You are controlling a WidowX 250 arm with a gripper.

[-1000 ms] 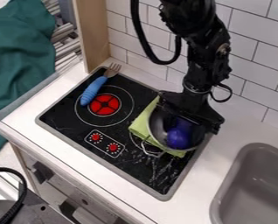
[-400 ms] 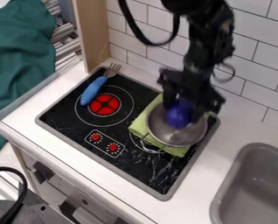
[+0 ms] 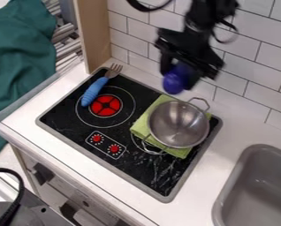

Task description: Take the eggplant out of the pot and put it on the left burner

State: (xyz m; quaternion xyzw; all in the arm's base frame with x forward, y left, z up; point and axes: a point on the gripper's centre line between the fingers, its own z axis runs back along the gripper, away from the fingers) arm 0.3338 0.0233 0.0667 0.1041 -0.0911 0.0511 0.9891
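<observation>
Camera view
Arm: it comes in from the top edge, at about 1 o'clock in the view, and it looks blurred.
Gripper: the black gripper (image 3: 178,76) is closed around the eggplant (image 3: 173,84) and hangs at 12 o'clock from the pot.
Eggplant: it is purple, out of the pot, in the grip, with its rounded lower end pointing down.
Pot: the metal pot (image 3: 177,126) stands upright on the green cloth (image 3: 142,124), with one handle at 1 o'clock and the other between 7 and 8 o'clock.
Left burner: the red left burner (image 3: 105,106) lies between 9 and 10 o'clock from the pot.
Fork: the fork (image 3: 93,92) with the blue handle lies at 11 o'clock from the centre of this burner, and its tines point to 1 o'clock.
Knobs: two red knobs (image 3: 114,149) are at 6 o'clock from the left burner.
Sink: the grey sink (image 3: 258,185) is between 4 and 5 o'clock from the pot.
</observation>
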